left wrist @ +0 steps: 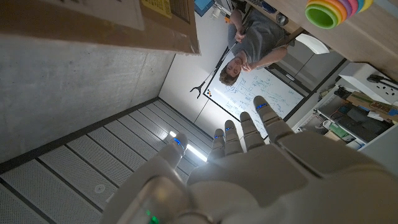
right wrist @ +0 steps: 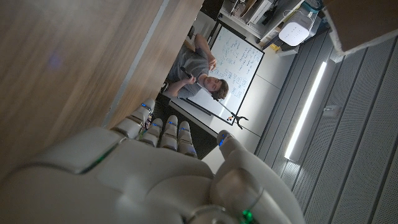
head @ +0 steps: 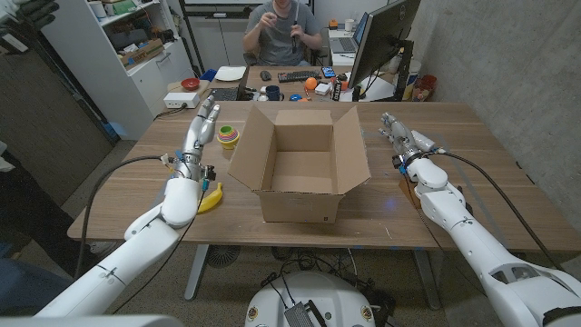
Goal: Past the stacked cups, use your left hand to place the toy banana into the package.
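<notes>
Head view shows the toy banana (head: 211, 197) lying on the wooden table (head: 436, 127) right beside the left arm's forearm, nearer the robot than the left hand (head: 204, 121), which reaches forward beyond it with fingers extended and apart, gripping nothing. The banana is not touched by the fingers; it sits just to the left of the package (head: 300, 163), near that box's front left corner. The stacked cups (head: 229, 136), a small pile of bright colours, stand just beside the left hand, between it and the box's left flap. The package is an open cardboard box with its flaps spread outward, and the part of its inside floor that can be seen looks bare. In the left wrist view the left hand (left wrist: 249, 140) shows its fingers straight and slightly spread with nothing in them, the stacked cups (left wrist: 336, 10) off past the fingertips and a corner of the package (left wrist: 112, 22) to one side. The right hand (head: 398, 132) is well apart on the far side of the box, low at the table with fingers extended and holding nothing; the right wrist view shows the right hand (right wrist: 168, 149) the same way, alongside the table surface. A person (head: 283, 27) sits behind the table at a desk with a keyboard (head: 298, 76) and a monitor (head: 381, 36).
</notes>
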`<act>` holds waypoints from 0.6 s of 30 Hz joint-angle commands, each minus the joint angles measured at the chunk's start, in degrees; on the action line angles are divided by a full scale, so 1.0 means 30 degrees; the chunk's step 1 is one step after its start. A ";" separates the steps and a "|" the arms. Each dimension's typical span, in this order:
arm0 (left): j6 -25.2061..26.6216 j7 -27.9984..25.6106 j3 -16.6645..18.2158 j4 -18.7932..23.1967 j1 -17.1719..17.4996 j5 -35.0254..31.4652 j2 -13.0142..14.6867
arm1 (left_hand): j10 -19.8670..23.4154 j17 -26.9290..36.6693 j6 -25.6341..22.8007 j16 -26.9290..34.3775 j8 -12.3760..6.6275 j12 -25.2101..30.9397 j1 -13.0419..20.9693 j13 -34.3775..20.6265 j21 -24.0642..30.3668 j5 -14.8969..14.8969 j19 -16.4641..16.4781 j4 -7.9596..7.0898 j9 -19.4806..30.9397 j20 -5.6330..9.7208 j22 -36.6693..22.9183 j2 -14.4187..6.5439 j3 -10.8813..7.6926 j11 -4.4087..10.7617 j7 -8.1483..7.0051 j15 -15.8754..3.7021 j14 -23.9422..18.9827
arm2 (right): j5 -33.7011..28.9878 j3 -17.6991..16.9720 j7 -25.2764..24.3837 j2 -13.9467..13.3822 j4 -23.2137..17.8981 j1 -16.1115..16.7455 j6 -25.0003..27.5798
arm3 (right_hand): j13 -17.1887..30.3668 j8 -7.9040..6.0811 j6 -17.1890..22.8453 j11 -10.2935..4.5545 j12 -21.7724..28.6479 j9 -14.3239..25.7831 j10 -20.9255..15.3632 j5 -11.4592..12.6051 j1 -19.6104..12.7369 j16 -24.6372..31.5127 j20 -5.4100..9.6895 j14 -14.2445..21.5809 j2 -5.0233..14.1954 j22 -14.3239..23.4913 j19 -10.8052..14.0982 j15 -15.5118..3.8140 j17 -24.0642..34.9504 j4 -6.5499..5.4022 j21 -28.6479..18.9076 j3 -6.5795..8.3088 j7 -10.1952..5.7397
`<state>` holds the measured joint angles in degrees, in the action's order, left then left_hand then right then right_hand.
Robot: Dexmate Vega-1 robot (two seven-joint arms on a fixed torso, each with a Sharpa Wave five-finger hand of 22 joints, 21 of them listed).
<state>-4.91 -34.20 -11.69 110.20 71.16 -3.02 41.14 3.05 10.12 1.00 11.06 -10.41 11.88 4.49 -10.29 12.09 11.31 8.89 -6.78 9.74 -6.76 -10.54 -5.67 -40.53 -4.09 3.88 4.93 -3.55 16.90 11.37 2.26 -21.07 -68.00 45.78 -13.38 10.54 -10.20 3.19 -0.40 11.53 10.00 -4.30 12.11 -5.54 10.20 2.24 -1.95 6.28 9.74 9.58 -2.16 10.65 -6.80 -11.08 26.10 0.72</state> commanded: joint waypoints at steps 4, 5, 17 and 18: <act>0.2377 -0.0956 0.1402 0.3359 0.2615 -0.3912 0.0554 | 0.0081 -0.0020 0.0157 0.0064 0.0022 0.0071 0.0293 -0.0059 0.0117 -0.0109 0.0120 0.0305 0.0051 0.0144 -0.0053 -0.0720 -0.0069 0.0018 -0.0083 -0.0002 -0.0180 | -0.0159 -0.0153 0.0311 0.0199 0.0243 -0.0151 -0.0149 | 0.0079 -0.0137 0.0097 -0.0012 0.0086 0.0075 -0.0145 0.0088 -0.0033 0.0156 0.0960 -0.0043 0.0396 0.0065 0.0289 -0.0770 0.0049 -0.0051 -0.0066 -0.0034 0.0131; 0.2592 -0.0674 0.1583 0.3651 0.2852 -0.3967 0.0714 | 0.0078 -0.0022 0.0155 0.0056 0.0020 0.0065 0.0311 -0.0059 0.0113 -0.0117 0.0114 0.0343 0.0051 0.0123 -0.0053 -0.0699 -0.0068 0.0010 -0.0093 -0.0028 -0.0185 | -0.0188 -0.0165 0.0272 0.0206 0.0265 -0.0155 -0.0166 | 0.0079 -0.0139 0.0105 -0.0001 0.0091 0.0075 -0.0155 0.0089 -0.0033 0.0158 0.0940 -0.0035 0.0396 0.0065 0.0290 -0.0763 0.0047 -0.0051 -0.0067 -0.0033 0.0141; 0.5728 0.1193 0.4319 0.7489 0.6728 -0.5879 0.1234 | -0.0147 -0.0021 0.0215 -0.0105 0.0037 -0.0080 0.0469 -0.0069 0.0014 -0.0231 -0.0114 0.0828 0.0055 -0.0234 -0.0052 -0.0293 0.0044 0.0010 -0.0370 -0.0073 -0.0020 | -0.0211 -0.0232 0.0508 0.0200 0.0609 -0.0308 -0.0181 | 0.0079 -0.0141 0.0123 0.0000 0.0104 0.0076 -0.0174 0.0099 -0.0016 0.0157 0.0956 -0.0012 0.0375 0.0063 0.0299 -0.0763 0.0040 -0.0062 -0.0068 -0.0036 0.0133; 0.6043 0.1581 0.4806 0.7975 0.7311 -0.5827 0.1184 | -0.0145 -0.0019 0.0252 -0.0126 0.0050 -0.0082 0.0472 -0.0071 0.0012 -0.0241 -0.0120 0.0866 0.0055 -0.0240 -0.0052 -0.0247 0.0064 0.0023 -0.0397 -0.0086 0.0026 | -0.0223 -0.0224 0.0547 0.0213 0.0697 -0.0349 -0.0239 | 0.0079 -0.0138 0.0119 -0.0003 0.0103 0.0076 -0.0171 0.0100 -0.0016 0.0157 0.0963 -0.0011 0.0373 0.0063 0.0295 -0.0771 0.0039 -0.0063 -0.0066 -0.0035 0.0130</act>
<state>4.27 -34.49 -4.48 124.07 82.89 -14.86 43.76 2.87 9.86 1.78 10.82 -10.41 11.84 5.48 -10.28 12.09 10.93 8.42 -4.69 9.74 -7.22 -10.53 -6.04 -40.22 -3.91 3.11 4.62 -3.85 16.43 10.88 3.20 -20.53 -67.08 45.33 -13.78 10.53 -10.20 3.18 -0.40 11.53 9.99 -4.30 12.10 -5.54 10.41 2.36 -1.94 6.28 9.74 10.09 -2.16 10.66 -6.91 -11.08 25.99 0.72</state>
